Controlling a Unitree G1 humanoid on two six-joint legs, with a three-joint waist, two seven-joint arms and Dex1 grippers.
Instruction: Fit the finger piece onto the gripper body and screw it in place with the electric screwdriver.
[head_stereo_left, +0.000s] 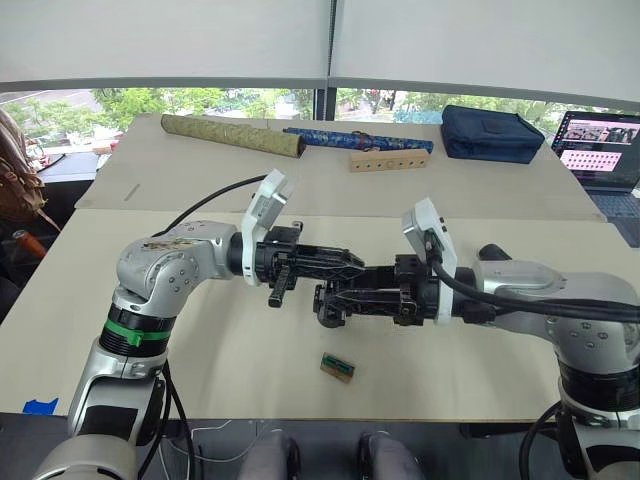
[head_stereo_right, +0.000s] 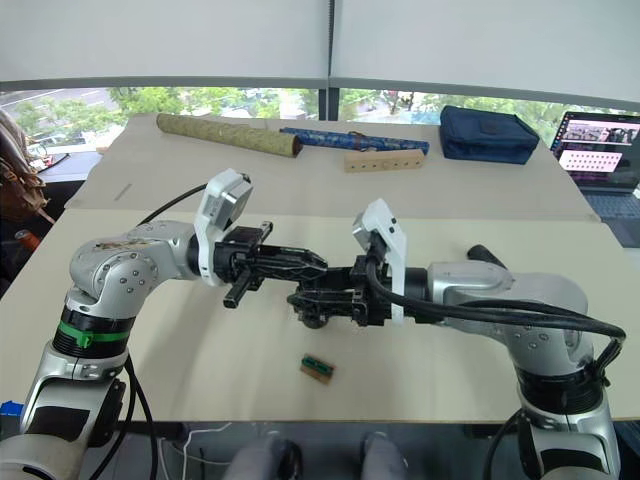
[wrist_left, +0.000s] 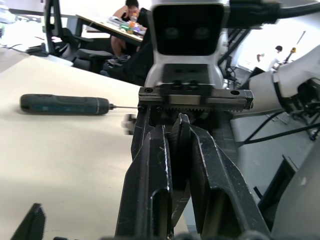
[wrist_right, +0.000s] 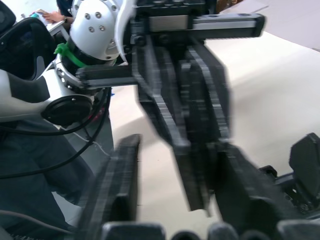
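Note:
My left gripper (head_stereo_left: 352, 262) reaches in from the left above the table, shut on the finger piece (wrist_left: 181, 150), a slim black tapered part that stands between its two fingers. Facing it from the right, my right gripper (head_stereo_left: 378, 297) is shut on the gripper body (head_stereo_left: 336, 303), a black blocky mechanism held well above the tabletop. The two grippers meet tip to tip, the finger piece right at the body. Whether they touch is hidden. The electric screwdriver (wrist_left: 65, 104) lies flat on the table behind my right arm, where its rounded end (head_stereo_left: 490, 251) shows.
A small tan-and-green block (head_stereo_left: 337, 367) lies near the front edge. Along the far side sit an olive rolled tube (head_stereo_left: 232, 134), a blue patterned wrap (head_stereo_left: 355, 138), a drilled wooden block (head_stereo_left: 388, 161), a navy pouch (head_stereo_left: 492, 133) and a laptop (head_stereo_left: 603, 150).

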